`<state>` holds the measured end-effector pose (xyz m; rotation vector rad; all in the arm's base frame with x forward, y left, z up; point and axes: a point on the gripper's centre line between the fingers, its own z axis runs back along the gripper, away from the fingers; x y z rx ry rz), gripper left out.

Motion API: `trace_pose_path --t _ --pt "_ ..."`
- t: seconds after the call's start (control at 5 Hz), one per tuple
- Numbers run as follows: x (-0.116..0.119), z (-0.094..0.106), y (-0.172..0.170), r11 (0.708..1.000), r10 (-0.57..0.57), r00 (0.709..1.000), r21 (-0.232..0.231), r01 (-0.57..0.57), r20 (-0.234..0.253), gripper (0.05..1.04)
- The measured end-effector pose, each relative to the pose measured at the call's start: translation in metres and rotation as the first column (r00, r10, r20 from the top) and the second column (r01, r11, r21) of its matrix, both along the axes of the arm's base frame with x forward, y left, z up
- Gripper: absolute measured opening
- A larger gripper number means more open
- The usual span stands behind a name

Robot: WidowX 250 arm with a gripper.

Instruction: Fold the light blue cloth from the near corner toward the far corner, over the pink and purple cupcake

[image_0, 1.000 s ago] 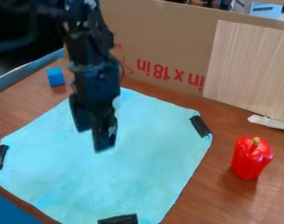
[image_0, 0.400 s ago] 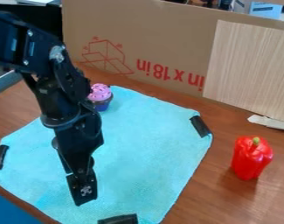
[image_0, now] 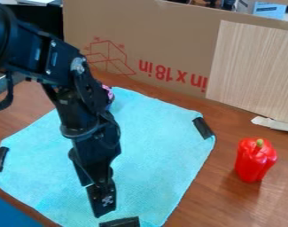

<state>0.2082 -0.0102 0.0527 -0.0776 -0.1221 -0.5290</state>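
The black gripper (image_0: 103, 197) hangs over the front part of the light blue cloth (image_0: 155, 153), close to the black tape at the cloth's front corner. A cupcake with pink topping (image_0: 108, 93) stands at the cloth's back corner, mostly hidden behind the arm. On the brown table to the right of the cloth, a red bell pepper (image_0: 254, 160) stands upright with its green stem on top, well apart from the gripper.
Black tape strips (image_0: 203, 128) lie at the cloth's corners. A cardboard sheet (image_0: 169, 48) walls off the back, with a pale wood-grain panel (image_0: 252, 71) against it. A torn white strip (image_0: 274, 124) lies by the panel's foot. Something blue (image_0: 13, 210) fills the front left corner.
The gripper has come forward over the cloth, lately also shifting right. The cupcake came into view and is mostly covered again; the arm now covers the spot where a blue cube was seen.
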Motion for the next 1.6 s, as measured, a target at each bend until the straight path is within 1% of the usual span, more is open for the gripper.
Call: trace_pose_path --t 0.2,0.6,0.8,1.0,1.2,1.4,1.6 --pt "-0.005 -0.011 -0.005 0.999 -0.035 0.999 0.019 0.035 0.026 1.001" --pt "-0.017 -0.024 -0.016 0.997 -0.069 0.997 0.023 0.068 0.042 1.001" --pt "-0.015 -0.023 -0.02 0.998 -0.06 0.996 0.019 0.059 0.061 1.001" --pt "-0.014 -0.024 -0.026 0.999 -0.053 0.996 0.01 0.052 0.069 0.945" --pt "-0.011 -0.028 -0.028 1.0 -0.003 0.996 -0.02 0.005 0.089 0.662" --pt "-0.007 -0.029 -0.024 0.999 0.035 0.995 -0.026 -0.033 0.098 0.369" --pt "-0.008 -0.028 -0.024 0.997 0.059 0.996 -0.047 -0.056 0.069 0.169"
